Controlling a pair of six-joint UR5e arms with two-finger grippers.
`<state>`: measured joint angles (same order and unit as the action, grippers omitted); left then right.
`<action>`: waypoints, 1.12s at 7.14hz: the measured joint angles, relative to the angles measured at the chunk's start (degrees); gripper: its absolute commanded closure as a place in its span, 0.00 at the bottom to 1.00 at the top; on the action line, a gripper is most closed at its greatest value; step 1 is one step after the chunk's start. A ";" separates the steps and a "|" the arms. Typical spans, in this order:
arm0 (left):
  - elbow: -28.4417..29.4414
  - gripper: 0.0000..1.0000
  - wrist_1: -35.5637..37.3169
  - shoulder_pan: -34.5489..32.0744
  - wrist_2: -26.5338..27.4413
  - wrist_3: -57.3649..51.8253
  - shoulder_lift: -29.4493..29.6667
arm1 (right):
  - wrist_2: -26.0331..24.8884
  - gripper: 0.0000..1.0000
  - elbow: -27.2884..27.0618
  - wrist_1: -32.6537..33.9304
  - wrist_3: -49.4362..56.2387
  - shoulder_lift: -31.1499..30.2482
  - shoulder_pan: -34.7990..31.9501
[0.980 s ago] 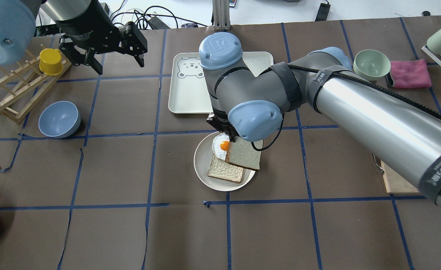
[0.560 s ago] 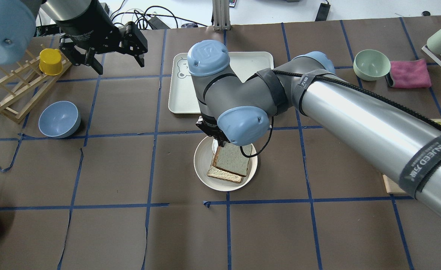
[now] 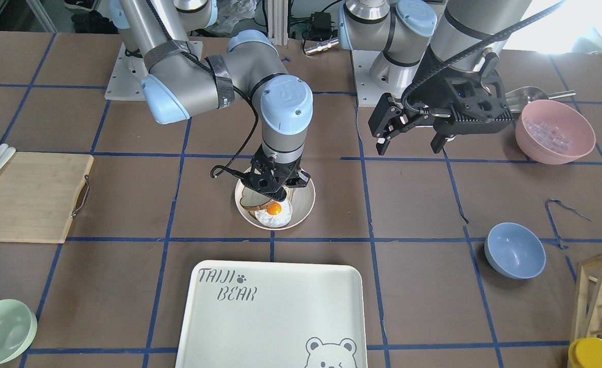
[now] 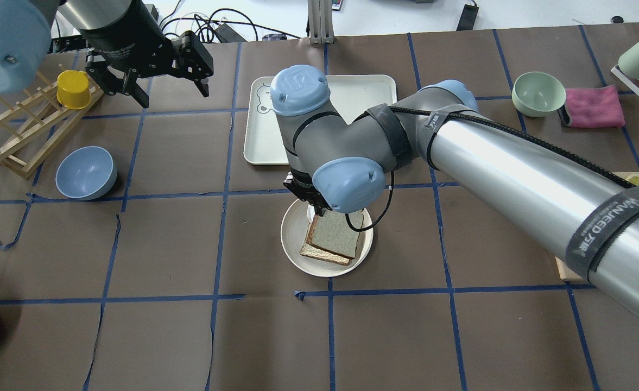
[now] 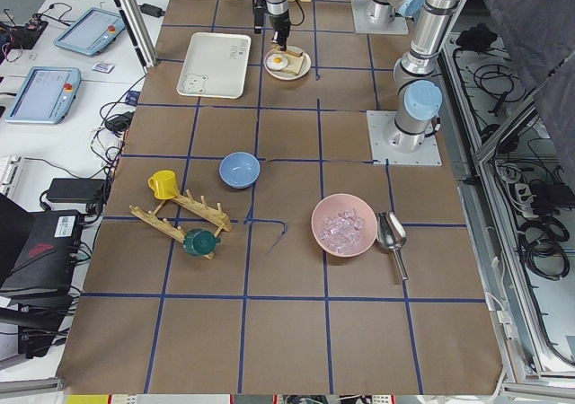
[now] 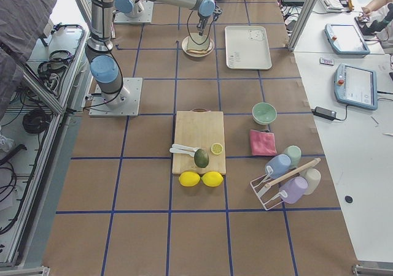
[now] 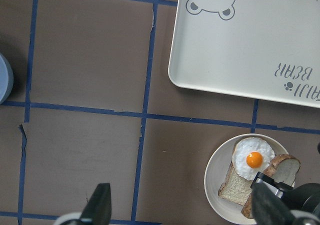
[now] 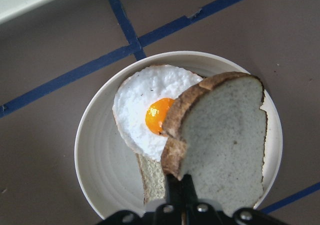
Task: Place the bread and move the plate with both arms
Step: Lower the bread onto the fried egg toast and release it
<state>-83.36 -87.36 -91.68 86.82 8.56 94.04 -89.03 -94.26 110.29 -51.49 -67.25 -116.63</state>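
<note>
My right gripper (image 8: 180, 185) is shut on the bread (image 8: 225, 140), a thick slice with a dark crust, gripped at its edge. It holds the slice tilted just over the round cream plate (image 8: 95, 160). On the plate lie a thinner beige slice (image 4: 319, 252) and a fried egg (image 8: 150, 110). In the overhead view the bread (image 4: 334, 234) covers the egg, above the plate (image 4: 292, 239). My left gripper (image 4: 174, 93) is open and empty, held high at the far left, well away from the plate.
The white TAIJI BEAR tray (image 4: 265, 130) lies just beyond the plate. A blue bowl (image 4: 86, 172) and a wooden rack with a yellow cup (image 4: 74, 89) stand on the left. A green bowl (image 4: 538, 93) and a cutting board (image 3: 24, 194) are on the right.
My right gripper has carried the bread left over the plate; the slice now covers the egg in the overhead view. The left arm has not moved.
</note>
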 measured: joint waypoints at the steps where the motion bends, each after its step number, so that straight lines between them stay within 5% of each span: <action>1: 0.02 0.00 0.00 0.00 0.00 -0.02 -0.02 | 0.09 1.00 -0.06 0.05 -0.53 0.04 0.00; 5: 0.04 0.00 -0.08 0.01 0.06 -0.03 -0.16 | 0.90 1.00 -0.25 0.56 -2.01 0.09 -0.25; 6: 0.04 0.00 -0.08 0.01 0.08 -0.03 -0.17 | 1.06 0.76 -0.26 0.70 -2.20 0.12 -0.42; 7: 0.03 0.00 -0.09 0.03 0.10 -0.03 -0.17 | 1.09 0.32 -0.26 0.76 -2.30 0.18 -0.48; 8: -0.01 0.00 -0.09 0.05 0.10 -0.03 -0.17 | 1.06 0.16 -0.26 0.81 -2.26 0.28 -0.51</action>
<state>-83.37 -87.45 -91.63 86.92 8.53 93.87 -87.97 -94.52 111.10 -53.75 -66.97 -117.14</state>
